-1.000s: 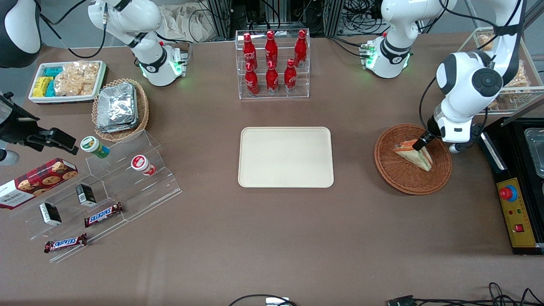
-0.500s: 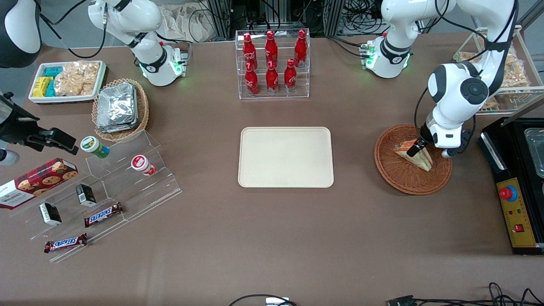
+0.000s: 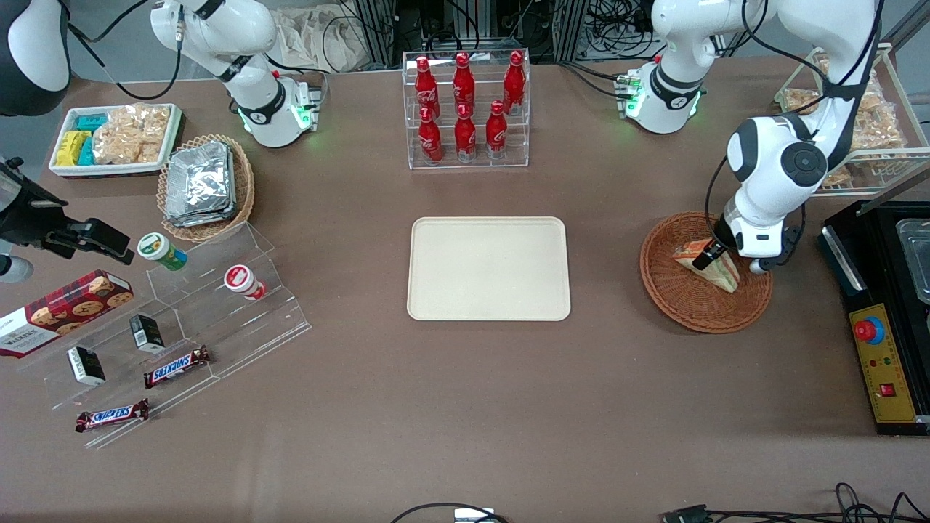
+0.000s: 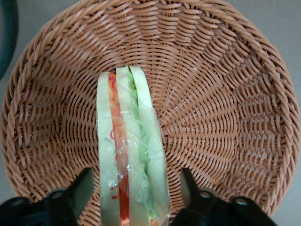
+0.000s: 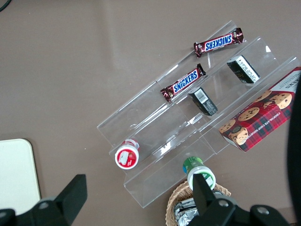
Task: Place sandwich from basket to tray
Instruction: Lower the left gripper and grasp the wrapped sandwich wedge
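A robotics lab staged as a snack shop: beside the tray (image 3: 488,269), cola bottles (image 3: 465,109), cable-strewn frames above.

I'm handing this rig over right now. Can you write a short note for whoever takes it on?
Claw: open, down in the basket, one finger on each side of the sandwich, not closed on it yet.
Sandwich: lies in the basket, at the working arm's end of the table.
Tray: mid-table, nothing on it.
Done: approach.
Left: close, lift, carry to the tray, release.
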`<state>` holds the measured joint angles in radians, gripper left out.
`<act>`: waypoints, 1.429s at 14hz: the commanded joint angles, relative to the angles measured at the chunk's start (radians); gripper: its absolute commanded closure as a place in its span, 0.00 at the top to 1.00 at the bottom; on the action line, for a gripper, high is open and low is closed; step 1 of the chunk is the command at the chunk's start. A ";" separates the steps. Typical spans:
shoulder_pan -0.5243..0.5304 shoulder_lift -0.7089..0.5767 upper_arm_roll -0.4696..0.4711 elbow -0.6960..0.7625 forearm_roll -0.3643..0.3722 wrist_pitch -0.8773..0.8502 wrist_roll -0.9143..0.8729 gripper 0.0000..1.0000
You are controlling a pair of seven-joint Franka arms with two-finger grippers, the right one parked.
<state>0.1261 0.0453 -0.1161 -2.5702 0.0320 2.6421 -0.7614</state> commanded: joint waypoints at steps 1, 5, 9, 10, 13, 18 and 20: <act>0.004 -0.005 0.004 -0.019 0.000 0.032 -0.007 0.32; 0.004 -0.019 0.004 -0.021 0.002 0.023 0.005 0.14; -0.005 -0.099 -0.002 -0.005 0.017 -0.115 0.123 0.14; -0.005 -0.132 -0.002 -0.002 0.017 -0.158 0.207 0.14; -0.005 -0.194 -0.002 0.007 0.017 -0.238 0.434 0.14; -0.010 -0.229 -0.005 0.012 0.017 -0.266 0.779 0.12; -0.011 -0.228 -0.007 0.028 0.019 -0.271 0.865 0.09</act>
<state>0.1191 -0.1565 -0.1195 -2.5557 0.0401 2.4007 0.0225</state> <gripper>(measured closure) 0.841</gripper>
